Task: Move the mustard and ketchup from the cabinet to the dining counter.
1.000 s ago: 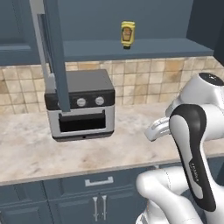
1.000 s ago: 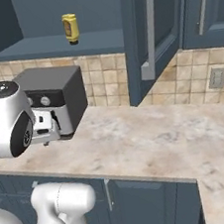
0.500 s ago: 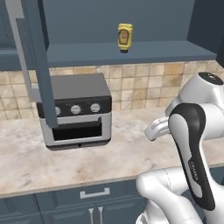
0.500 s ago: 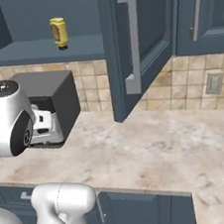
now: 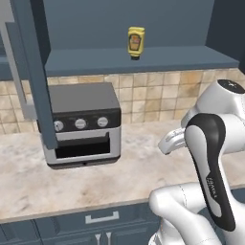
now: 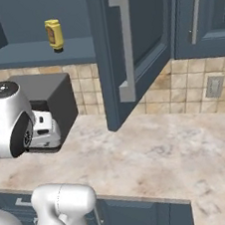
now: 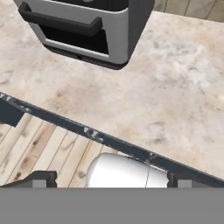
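The mustard (image 5: 136, 42) (image 6: 54, 35), a squat yellow squeeze bottle, stands upright on the shelf of the open cabinet (image 5: 143, 60) (image 6: 21, 55). One cabinet door (image 6: 134, 36) swings out over the worktop, and the other door (image 5: 31, 67) stands open at the left. The ketchup and the dining counter are out of view. My gripper (image 7: 111, 180) is open with nothing between its fingertips (image 7: 41, 179). It hangs low over the front edge of the worktop, far below the mustard.
A grey and black toaster oven (image 5: 83, 122) (image 6: 52, 95) (image 7: 87, 26) sits on the beige marble worktop (image 5: 134, 174) (image 6: 154, 149) (image 7: 170, 87) under the shelf. Tiled backsplash with a wall outlet (image 6: 214, 86) lies behind. Blue drawers (image 5: 103, 220) run below, and wooden floor (image 7: 39, 148) shows under the worktop edge.
The whole picture has shifted and grown in both base views, so the base has driven closer to the worktop. The gripper has stayed open.
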Robot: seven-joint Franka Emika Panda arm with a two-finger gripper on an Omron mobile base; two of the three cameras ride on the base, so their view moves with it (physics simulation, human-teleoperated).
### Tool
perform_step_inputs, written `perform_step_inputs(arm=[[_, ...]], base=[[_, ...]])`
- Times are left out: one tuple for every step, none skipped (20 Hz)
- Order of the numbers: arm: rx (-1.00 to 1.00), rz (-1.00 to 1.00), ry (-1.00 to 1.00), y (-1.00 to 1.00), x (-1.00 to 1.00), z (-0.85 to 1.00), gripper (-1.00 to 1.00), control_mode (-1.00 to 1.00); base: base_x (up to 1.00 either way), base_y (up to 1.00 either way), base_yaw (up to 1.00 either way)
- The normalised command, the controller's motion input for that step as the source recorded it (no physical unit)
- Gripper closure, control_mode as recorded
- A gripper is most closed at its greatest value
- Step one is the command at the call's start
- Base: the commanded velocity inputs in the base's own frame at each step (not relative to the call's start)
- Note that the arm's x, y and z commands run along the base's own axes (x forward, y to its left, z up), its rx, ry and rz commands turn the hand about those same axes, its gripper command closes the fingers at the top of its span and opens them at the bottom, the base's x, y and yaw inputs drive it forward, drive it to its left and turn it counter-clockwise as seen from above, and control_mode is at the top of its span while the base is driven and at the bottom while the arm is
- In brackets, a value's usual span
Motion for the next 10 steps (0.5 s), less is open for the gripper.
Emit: perform_step_inputs(arm=[[0.00, 0.00, 0.00, 0.00, 0.00, 0.00, -1.00, 1.00], [0.00, 0.00, 0.00, 0.00, 0.00, 0.00, -1.00, 1.00], [0.00, 0.00, 0.00, 0.00, 0.00, 0.00, -1.00, 1.00], [0.00, 0.00, 0.00, 0.00, 0.00, 0.00, -1.00, 1.00], [0.00, 0.00, 0.00, 0.00, 0.00, 0.00, -1.00, 1.00], [0.00, 0.00, 0.00, 0.00, 0.00, 0.00, -1.00, 1.00], [0.00, 0.00, 0.00, 0.00, 0.00, 0.00, -1.00, 1.00], [0.00, 0.00, 0.00, 0.00, 0.00, 0.00, -1.00, 1.00], [0.00, 0.00, 0.00, 0.00, 0.00, 0.00, -1.00, 1.00], [0.00, 0.00, 0.00, 0.00, 0.00, 0.00, -1.00, 1.00]], base=[[0.40, -0.23, 0.00], [0.43, -0.24, 0.00], [0.43, -0.24, 0.00], [0.43, -0.24, 0.00], [0.43, -0.22, 0.00], [0.34, -0.21, 0.00], [0.21, -0.16, 0.00], [0.08, -0.06, 0.00], [0.00, 0.00, 0.00], [0.00, 0.00, 0.00]])
